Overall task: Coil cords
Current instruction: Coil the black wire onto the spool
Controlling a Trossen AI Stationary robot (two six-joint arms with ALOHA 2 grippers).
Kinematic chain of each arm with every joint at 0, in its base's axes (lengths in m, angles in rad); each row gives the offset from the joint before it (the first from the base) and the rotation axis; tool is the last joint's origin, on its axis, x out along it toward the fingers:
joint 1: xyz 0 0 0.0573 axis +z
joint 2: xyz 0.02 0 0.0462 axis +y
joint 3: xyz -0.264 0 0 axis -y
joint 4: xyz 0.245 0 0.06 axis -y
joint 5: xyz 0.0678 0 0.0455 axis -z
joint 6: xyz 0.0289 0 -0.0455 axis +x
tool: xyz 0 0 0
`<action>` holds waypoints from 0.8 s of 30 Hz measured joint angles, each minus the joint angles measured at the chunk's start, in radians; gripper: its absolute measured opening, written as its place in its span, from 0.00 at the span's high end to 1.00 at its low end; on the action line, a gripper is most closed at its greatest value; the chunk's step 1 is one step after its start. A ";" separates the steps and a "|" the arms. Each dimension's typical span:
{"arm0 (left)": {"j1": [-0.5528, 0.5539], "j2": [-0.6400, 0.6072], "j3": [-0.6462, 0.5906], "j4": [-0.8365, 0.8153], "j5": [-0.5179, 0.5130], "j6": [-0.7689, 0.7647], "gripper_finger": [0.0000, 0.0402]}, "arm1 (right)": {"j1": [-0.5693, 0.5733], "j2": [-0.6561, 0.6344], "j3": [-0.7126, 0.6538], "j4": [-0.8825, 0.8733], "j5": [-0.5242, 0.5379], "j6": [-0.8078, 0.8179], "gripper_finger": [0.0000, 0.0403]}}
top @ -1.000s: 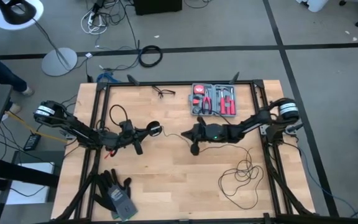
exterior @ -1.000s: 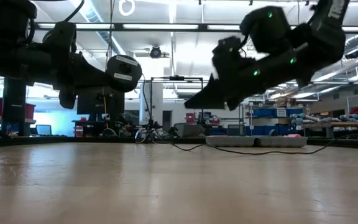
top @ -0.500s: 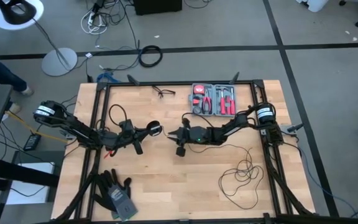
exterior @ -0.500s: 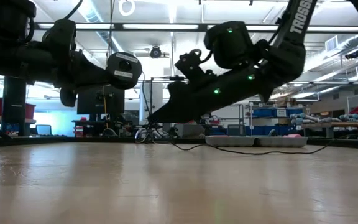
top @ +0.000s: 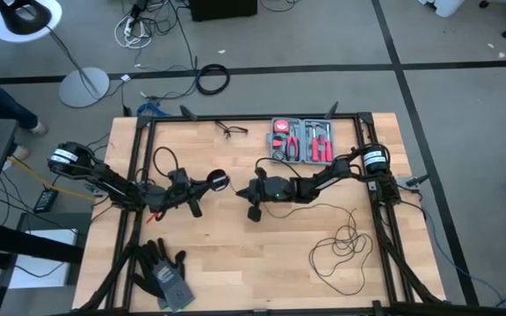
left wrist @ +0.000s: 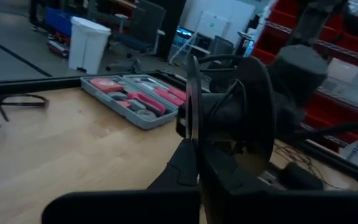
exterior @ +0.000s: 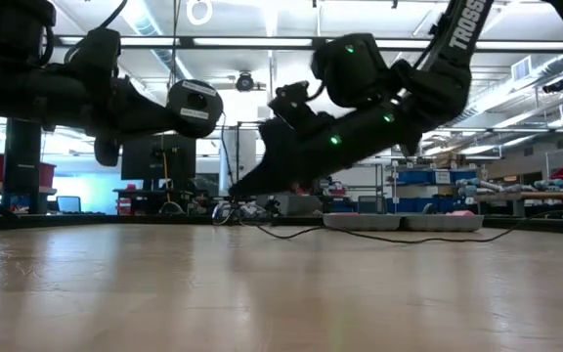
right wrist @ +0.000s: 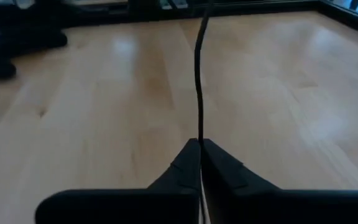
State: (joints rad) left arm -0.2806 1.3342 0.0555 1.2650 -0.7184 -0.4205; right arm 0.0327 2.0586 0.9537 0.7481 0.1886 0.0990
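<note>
The cord is a very thin black cable. One end carries a round black puck [top: 220, 182] [left wrist: 229, 118], held above the table left of its middle by my left gripper [top: 211, 183], which is shut on it. A short stretch of cord [right wrist: 197, 74] runs from the puck to my right gripper [top: 242, 190], which is shut on it just right of the puck. The remaining cord lies in loose loops [top: 341, 246] on the table's near right. My left gripper pinches the puck by the lower rim of its thin disc [left wrist: 191, 138] between its two fingers, coming level from the table's left. The puck stands on edge, lifted clear of the table. My right gripper pinches the thin cord [right wrist: 199, 140] between its fingertips, a single strand. The fingers slant down from the table's right and lie along the cord. The cord leads on from the tips toward the puck, slightly wavy and off the wood.
An open tool case [top: 303, 140] sits at the far right, a small glasses-like wire item [top: 229, 130] at the far edge, and dark gloves [top: 163, 272] at the near left. Black frame rails [top: 139, 175] border the wood on both sides.
My right gripper has gone toward the table's left and a little down, closing in on the puck, and now stands just beside it. The puck and my left gripper have stayed where they were.
</note>
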 joint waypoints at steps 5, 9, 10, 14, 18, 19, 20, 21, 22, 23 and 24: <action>0.000 0.000 0.000 -0.006 -0.034 -0.007 1.00 | 0.009 0.000 0.145 -0.226 -0.002 0.004 1.00; 0.000 0.000 0.001 -0.019 -0.060 -0.035 1.00 | 0.009 0.001 0.246 -0.365 -0.002 0.012 1.00; 0.000 0.000 0.001 -0.030 -0.074 -0.053 1.00 | 0.009 0.001 0.266 -0.379 -0.002 0.012 1.00; 0.000 0.000 0.002 -0.083 -0.105 -0.091 1.00 | 0.013 0.001 0.344 -0.460 -0.004 0.025 1.00; 0.000 0.000 0.051 -0.219 -0.112 -0.113 1.00 | 0.013 0.002 0.410 -0.534 -0.038 0.024 1.00; 0.000 0.000 0.071 -0.264 -0.112 -0.113 1.00 | 0.013 0.002 0.424 -0.547 -0.044 0.024 1.00; 0.000 0.000 0.090 -0.310 -0.112 -0.114 1.00 | 0.013 0.002 0.438 -0.561 -0.051 0.024 1.00; 0.000 0.000 0.110 -0.361 -0.112 -0.114 1.00 | 0.013 0.002 0.447 -0.574 -0.053 0.024 1.00; 0.000 0.000 0.128 -0.414 -0.111 -0.114 1.00 | 0.013 0.001 0.456 -0.587 -0.054 0.023 1.00; 0.000 0.000 0.143 -0.461 -0.111 -0.115 1.00 | 0.013 -0.002 0.458 -0.595 -0.054 0.023 1.00; 0.000 0.000 0.159 -0.506 -0.109 -0.115 1.00 | 0.013 -0.005 0.458 -0.602 -0.054 0.022 1.00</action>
State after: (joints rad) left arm -0.2802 1.3342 0.2144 0.7585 -0.8271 -0.5358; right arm 0.0456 2.0539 1.4120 0.1457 0.1349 0.1209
